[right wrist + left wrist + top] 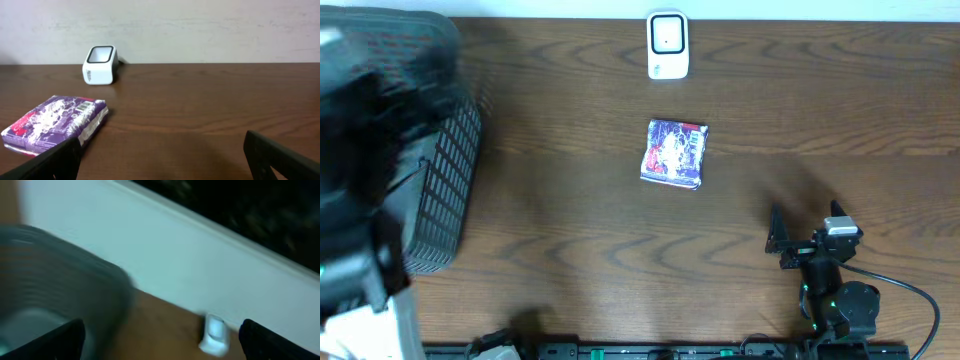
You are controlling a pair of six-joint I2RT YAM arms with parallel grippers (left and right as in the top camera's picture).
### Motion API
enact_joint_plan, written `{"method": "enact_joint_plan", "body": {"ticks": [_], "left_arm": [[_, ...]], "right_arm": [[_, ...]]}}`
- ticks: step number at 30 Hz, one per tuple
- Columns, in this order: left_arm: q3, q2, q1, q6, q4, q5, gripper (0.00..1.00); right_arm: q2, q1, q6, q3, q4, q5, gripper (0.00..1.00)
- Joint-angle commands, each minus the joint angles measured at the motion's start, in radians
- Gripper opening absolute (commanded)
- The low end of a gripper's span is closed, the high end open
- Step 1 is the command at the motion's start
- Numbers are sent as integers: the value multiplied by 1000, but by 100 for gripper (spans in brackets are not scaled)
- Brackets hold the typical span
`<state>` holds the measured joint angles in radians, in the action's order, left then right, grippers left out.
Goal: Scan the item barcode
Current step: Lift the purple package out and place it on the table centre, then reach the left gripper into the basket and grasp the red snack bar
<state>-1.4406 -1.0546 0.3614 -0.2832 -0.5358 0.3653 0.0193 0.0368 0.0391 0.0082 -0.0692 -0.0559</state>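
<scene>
The item, a purple printed packet (674, 153), lies flat mid-table, with no gripper touching it. A white barcode scanner (668, 45) stands at the table's far edge behind it. My right gripper (805, 225) hovers low at the front right, open and empty. Its wrist view shows the packet (55, 122) ahead to the left and the scanner (100, 65) beyond. My left gripper (162, 345) is open and empty. Its blurred view takes in the scanner (215, 335) between the fingertips. The left arm (360, 150) is a blur at the far left.
A dark mesh basket (445, 190) stands at the table's left edge, partly under the left arm. It shows as a grey blur (60, 295) in the left wrist view. A pale wall (200, 25) runs behind the table.
</scene>
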Motion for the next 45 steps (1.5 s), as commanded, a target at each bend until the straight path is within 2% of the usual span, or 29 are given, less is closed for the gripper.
{"method": "enact_joint_plan", "body": {"ticks": [1,3,7,9,14,17,22,26,28,36,40,45], "left_arm": [[-2,8,183,21,-5,8,98],[-2,-16,237,21,-10,-28,98],[-2,-121,271,-52,-86,-340,98],[-2,-190,271,-55,-119,-441,98],[-2,-370,271,-56,-211,-563,98],[-2,-479,271,-111,-312,-670,98],[1,-621,272,-159,-410,-710,98],[36,-706,298,-288,-443,-764,98],[49,-742,312,-290,-443,-755,98],[56,-821,316,-117,-293,-688,98],[62,-821,316,-68,-226,-688,100],[102,-821,316,-50,-139,-687,92]], "right_arm": [[-3,-11,-14,-3,-2,-2,99],[-3,-11,-14,-3,-2,-2,99],[-3,-11,-14,-3,-2,-2,99],[-3,-11,-14,-3,-2,-2,99],[-3,-11,-14,-3,-2,-2,99],[-3,-11,-14,-3,-2,-2,99],[-3,-11,-14,-3,-2,-2,99],[-3,-11,-14,-3,-2,-2,99],[-3,-11,-14,-3,-2,-2,99],[-3,-11,-14,-3,-2,-2,99],[-3,-11,-14,-3,-2,-2,99],[-3,-11,-14,-3,-2,-2,99]]}}
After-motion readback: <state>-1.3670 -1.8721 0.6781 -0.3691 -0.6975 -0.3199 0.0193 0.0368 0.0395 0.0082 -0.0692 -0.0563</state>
